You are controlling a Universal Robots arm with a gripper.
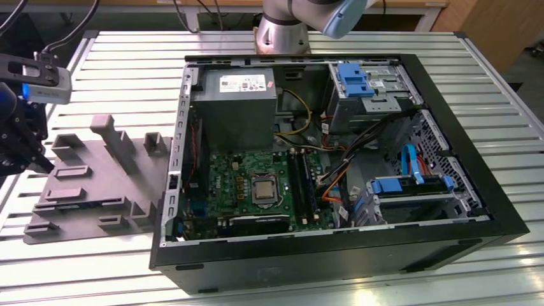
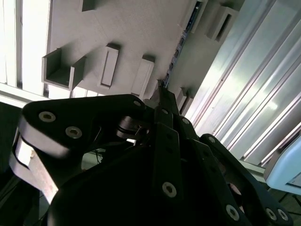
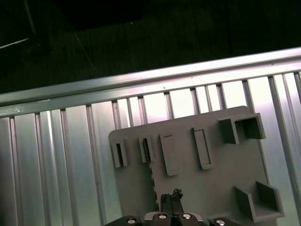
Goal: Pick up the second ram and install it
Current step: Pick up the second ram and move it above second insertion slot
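Worktop (image 1: 127,57): ribbed bare metal, glossy, strong glare along the slats. Holder tray (image 3: 207,188): grey plastic, matt, faintly grainy. Gripper (image 2: 162,92): black links with a smooth satin sheen and bright metal screw heads. Second ram (image 2: 181,40): dark, dull edge. Computer case (image 1: 340,261): matt black outer panels, bare grey sheet metal inside. Drive clips (image 1: 353,80): glossy blue plastic.

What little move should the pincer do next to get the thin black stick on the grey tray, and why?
Probably slide over the middle of the second ram. In the first wrist view it stands on edge in the grey tray, and the pincer hangs by one end of it, a little to the side, seemingly not holding it yet.
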